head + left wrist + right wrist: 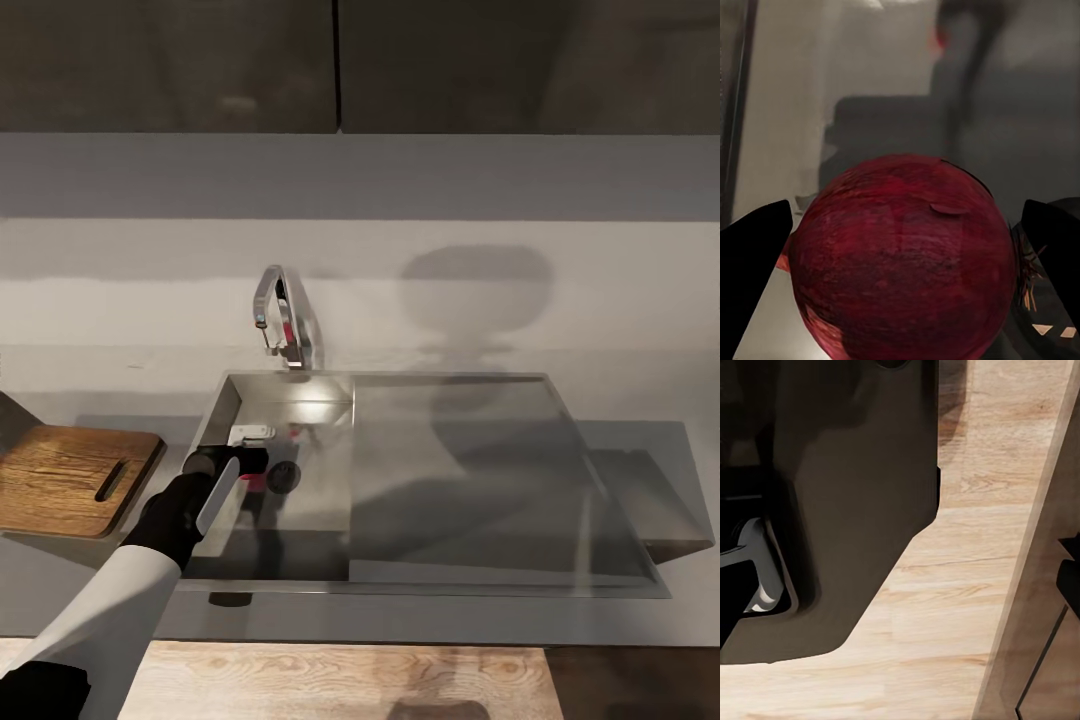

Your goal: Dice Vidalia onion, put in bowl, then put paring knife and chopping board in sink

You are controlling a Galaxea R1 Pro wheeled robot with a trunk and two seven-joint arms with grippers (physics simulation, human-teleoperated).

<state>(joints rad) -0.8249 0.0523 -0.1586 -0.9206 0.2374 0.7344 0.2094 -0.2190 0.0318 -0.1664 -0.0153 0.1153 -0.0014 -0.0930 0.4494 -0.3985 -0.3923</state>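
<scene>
A dark red round onion sits in the sink basin. In the head view only a red sliver of it shows beside the round drain. My left gripper is open, with one black finger on each side of the onion and close to its skin. From the head view, the left gripper reaches down into the basin. The brown chopping board lies on the countertop left of the sink. My right gripper hangs open beside the robot's dark base, and a fingertip shows.
A chrome faucet arches over the basin's back edge. The flat steel drainboard spreads to the right of the basin. Dark cabinets hang above the white backsplash. Light wood floor lies under the right arm.
</scene>
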